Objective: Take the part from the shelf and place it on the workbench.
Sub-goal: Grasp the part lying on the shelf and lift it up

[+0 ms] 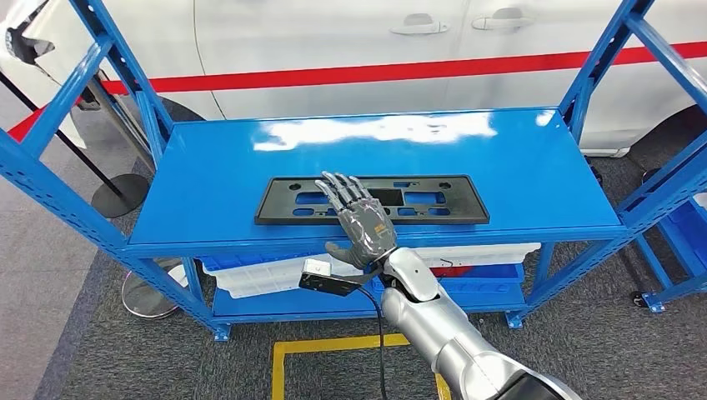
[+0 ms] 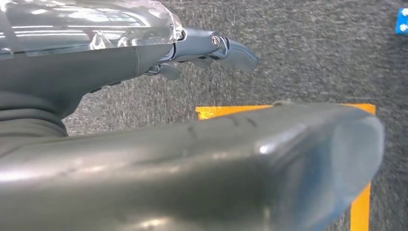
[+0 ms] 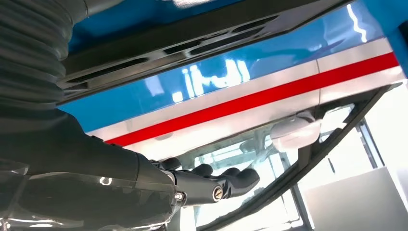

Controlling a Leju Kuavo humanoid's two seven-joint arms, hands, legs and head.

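A blue metal shelf (image 1: 517,179) stands on grey carpet in front of a white car (image 1: 333,50) with a red stripe along its side.

The right robot hand (image 1: 354,218) reaches over the front edge of the shelf's top board, its fingers (image 1: 338,190) spread and stretched flat above the near-middle section of the part, holding nothing; whether the fingertips touch it cannot be told. In the right wrist view the same hand's dark fingers (image 3: 231,180) sit extended and apart, with the part's dark edge (image 3: 159,45) running past them.

The part, a long black flat plastic frame (image 1: 442,208) with rectangular cut-outs, lies flat on the top board, lengthwise along the front edge, its ends reaching toward 9 o'clock and 3 o'clock from the hand.

At between 4 and 5 o'clock from the hand the silver arm (image 1: 442,333) comes in, with a small black camera box (image 1: 327,279) hanging by the wrist. On the lower shelf level, at about 7 o'clock, lies a white tray (image 1: 250,279).

A yellow line (image 1: 333,346) is taped on the carpet below the shelf front.

The left robot hand (image 2: 192,159) hangs over the grey carpet by a yellow floor line (image 2: 361,211); its fingers (image 2: 231,48) are extended with nothing in them, the thumb well apart.
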